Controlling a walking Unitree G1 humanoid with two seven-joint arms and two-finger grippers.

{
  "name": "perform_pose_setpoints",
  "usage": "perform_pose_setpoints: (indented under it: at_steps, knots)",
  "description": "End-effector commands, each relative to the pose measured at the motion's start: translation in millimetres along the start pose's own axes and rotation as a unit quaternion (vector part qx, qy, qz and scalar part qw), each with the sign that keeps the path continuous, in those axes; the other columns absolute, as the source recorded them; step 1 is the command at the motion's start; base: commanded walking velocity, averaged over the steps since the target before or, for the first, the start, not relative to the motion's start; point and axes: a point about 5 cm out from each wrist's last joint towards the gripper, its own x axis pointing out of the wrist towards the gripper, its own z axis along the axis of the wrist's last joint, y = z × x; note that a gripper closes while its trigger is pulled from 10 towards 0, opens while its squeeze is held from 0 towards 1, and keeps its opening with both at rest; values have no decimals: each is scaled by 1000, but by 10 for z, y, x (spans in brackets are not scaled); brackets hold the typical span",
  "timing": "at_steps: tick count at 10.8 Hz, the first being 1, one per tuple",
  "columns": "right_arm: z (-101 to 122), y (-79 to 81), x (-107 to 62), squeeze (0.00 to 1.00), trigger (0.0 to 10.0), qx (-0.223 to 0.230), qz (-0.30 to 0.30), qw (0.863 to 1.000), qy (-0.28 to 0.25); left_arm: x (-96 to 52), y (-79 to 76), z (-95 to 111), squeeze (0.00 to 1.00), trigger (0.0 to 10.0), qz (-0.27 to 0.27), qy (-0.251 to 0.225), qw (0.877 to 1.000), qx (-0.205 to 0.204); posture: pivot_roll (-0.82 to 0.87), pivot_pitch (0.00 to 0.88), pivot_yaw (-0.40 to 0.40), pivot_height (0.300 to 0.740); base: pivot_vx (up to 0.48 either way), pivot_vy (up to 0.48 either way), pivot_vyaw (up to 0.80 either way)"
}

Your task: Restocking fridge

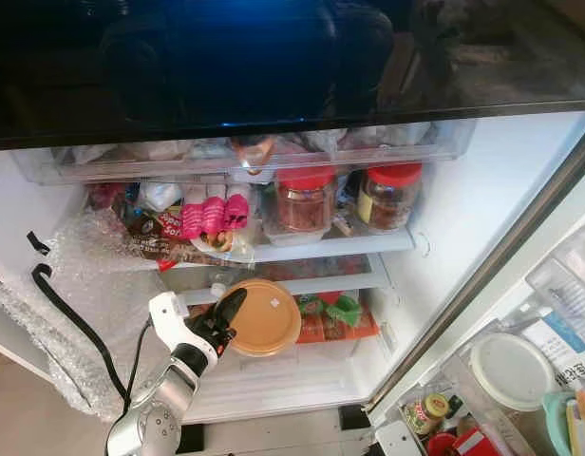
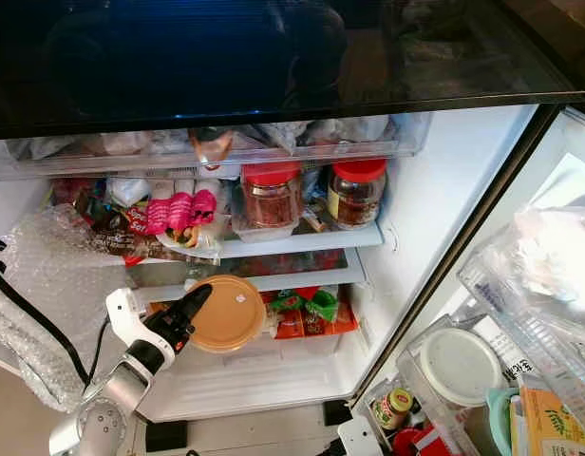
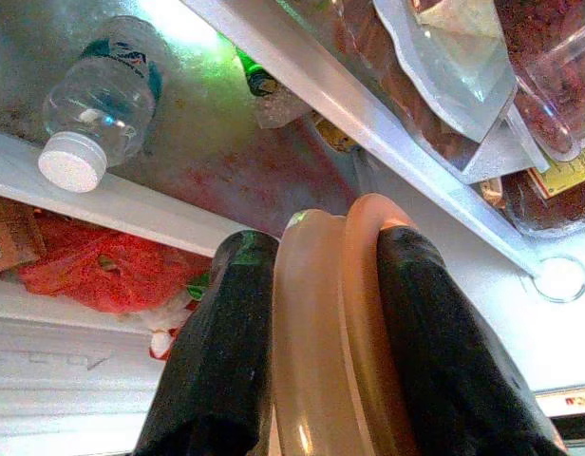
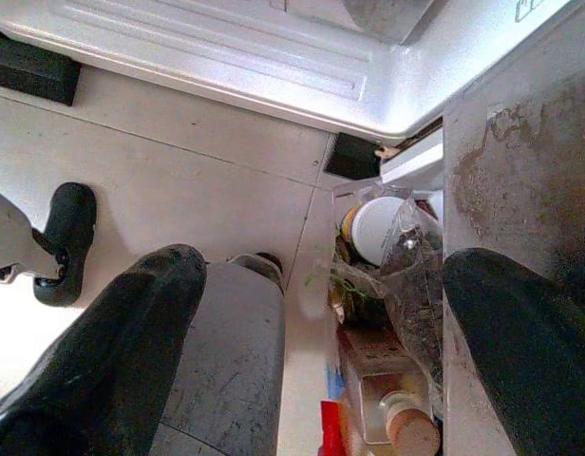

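Tan round container (image 1: 265, 317) clamped in left pincer (image 1: 226, 316) before the fridge shelf (image 1: 302, 283); right pincer (image 4: 311, 313) wide

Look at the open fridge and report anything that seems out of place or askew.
A sheet of bubble wrap hangs crumpled over the left side of the fridge, which is odd packing for a shelf. A water bottle lies on its side. The left gripper holds a tan lidded container on edge.

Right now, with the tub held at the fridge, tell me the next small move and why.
Probably ease the left gripper forward to carry the tub deeper over the lower shelf. The fingers pinch the tub's rim, and it hangs on edge at the shelf front, not resting on anything. A water bottle lies further back, so go slowly.
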Motion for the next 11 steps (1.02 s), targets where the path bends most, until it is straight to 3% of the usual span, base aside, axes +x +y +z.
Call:
perform_pose_setpoints:
  at_steps: [1, 2, 3, 4, 7, 11]
  knots:
    - [-165, 3, -40, 0, 10000, 8, -2, 1000, 27, 3, -20, 41, 0, 10000, -7, -8, 1000, 13, -183, 79, -32, 740, 0, 0, 0]
    - [-165, 3, -40, 0, 10000, 8, -2, 1000, 27, 4, -21, 41, 0, 10000, -7, -8, 1000, 14, -183, 79, -32, 740, 0, 0, 0]
    - [-174, 63, -44, 0, 10000, 81, 28, 996, 19, 20, -43, 41, 0, 10000, -12, -7, 1000, 21, -183, 69, -29, 740, 0, 0, 0]
    - [-184, 79, -48, 0, 10000, 125, 28, 992, 12, 24, -49, 36, 0, 10000, -14, -6, 1000, 22, -185, 67, -29, 740, 0, 0, 0]
    - [-177, 64, -51, 0, 10000, 131, 20, 991, 3, 26, -50, 29, 0, 10000, -15, -6, 1000, 23, -186, 64, -29, 740, 0, 0, 0]
    - [-89, 16, -60, 0, 10000, 126, -4, 991, -49, 13, -37, 43, 0, 10000, -12, -9, 1000, 25, -186, 73, -32, 740, 0, 0, 0]
